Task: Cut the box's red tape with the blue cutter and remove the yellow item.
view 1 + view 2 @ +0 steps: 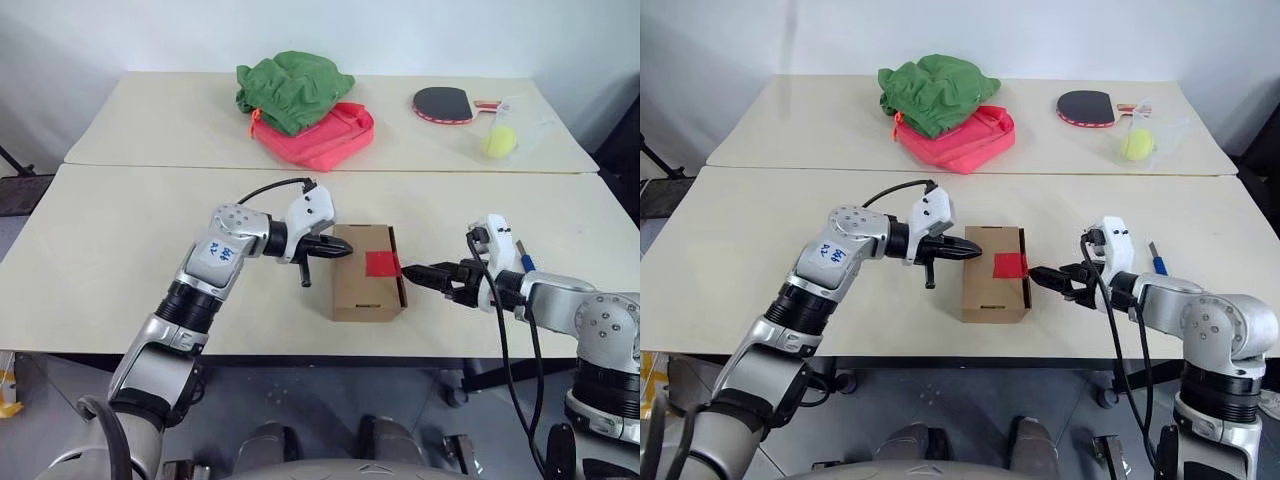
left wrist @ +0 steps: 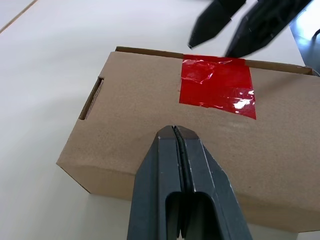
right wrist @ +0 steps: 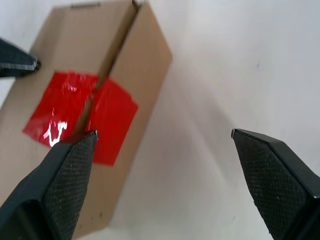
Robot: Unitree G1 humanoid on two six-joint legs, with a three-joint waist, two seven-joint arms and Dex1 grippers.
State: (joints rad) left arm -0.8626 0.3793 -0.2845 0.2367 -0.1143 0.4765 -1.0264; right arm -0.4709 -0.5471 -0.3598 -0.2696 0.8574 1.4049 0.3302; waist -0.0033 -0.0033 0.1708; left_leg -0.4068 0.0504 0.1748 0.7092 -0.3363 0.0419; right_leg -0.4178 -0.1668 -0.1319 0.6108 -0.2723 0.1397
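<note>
A bare lab-like test room: two plain cream tables (image 1: 120,230) pushed together against a blank white wall (image 1: 100,30).

A small white label (image 1: 217,251) with blue handwritten marks was stuck on the left forearm, but the marks could not be read. No other text or number was readable anywhere.

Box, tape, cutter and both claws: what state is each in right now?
box: flaps down, on the near table.
red tape: stuck over the seam; cut or not, cannot tell.
blue cutter: lying on the table, unheld.
left claw: shut, empty, over the box.
right claw: open, empty, beside the tape.
</note>
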